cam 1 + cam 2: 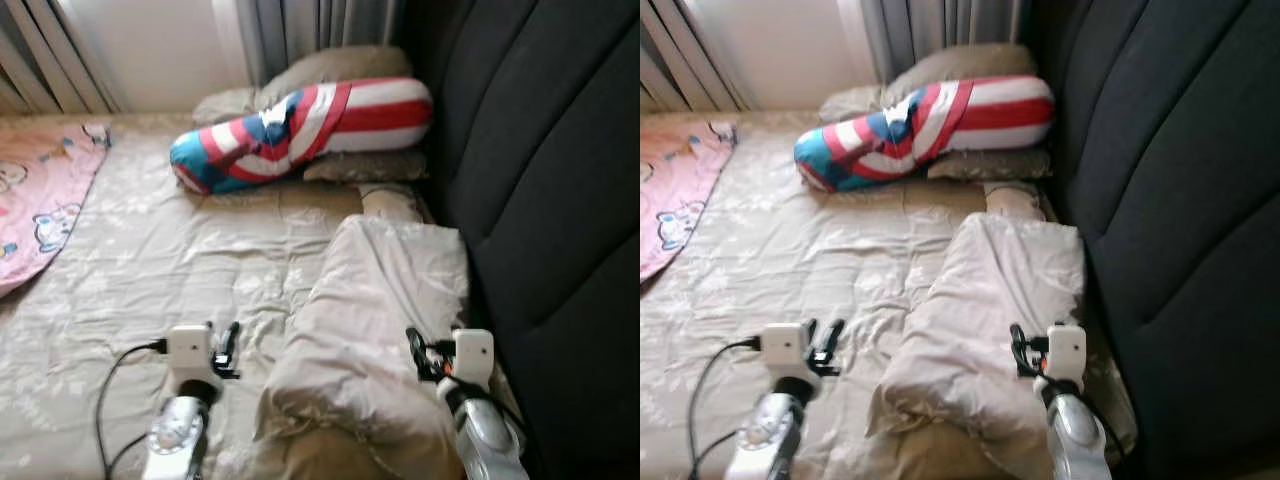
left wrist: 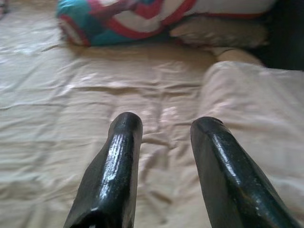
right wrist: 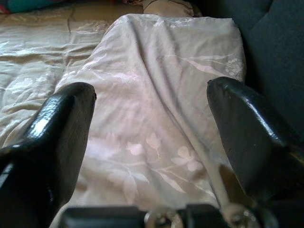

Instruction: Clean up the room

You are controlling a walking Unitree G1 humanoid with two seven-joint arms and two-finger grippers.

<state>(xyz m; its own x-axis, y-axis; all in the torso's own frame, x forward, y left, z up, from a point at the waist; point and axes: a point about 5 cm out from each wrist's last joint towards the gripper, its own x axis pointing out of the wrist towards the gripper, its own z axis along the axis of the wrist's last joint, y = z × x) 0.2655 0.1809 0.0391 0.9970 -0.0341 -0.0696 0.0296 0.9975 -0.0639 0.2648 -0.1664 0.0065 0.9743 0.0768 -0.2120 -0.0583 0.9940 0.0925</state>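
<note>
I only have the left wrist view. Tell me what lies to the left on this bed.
Observer: A pink cartoon-print blanket lies at the bed's left edge.
Operator: Report the right gripper.
Observer: The right gripper is open, over the folded beige quilt.
Operator: Say what is right of that quilt.
Observer: A dark padded headboard runs right alongside it.

One red, white and blue striped bolster [image 1: 300,128] lay across two beige pillows [image 1: 335,68] beside the dark headboard [image 1: 545,190]. One folded beige duvet [image 1: 380,320] lay along that headboard. One pink cartoon blanket [image 1: 40,190] lay well apart from the headboard.
</note>
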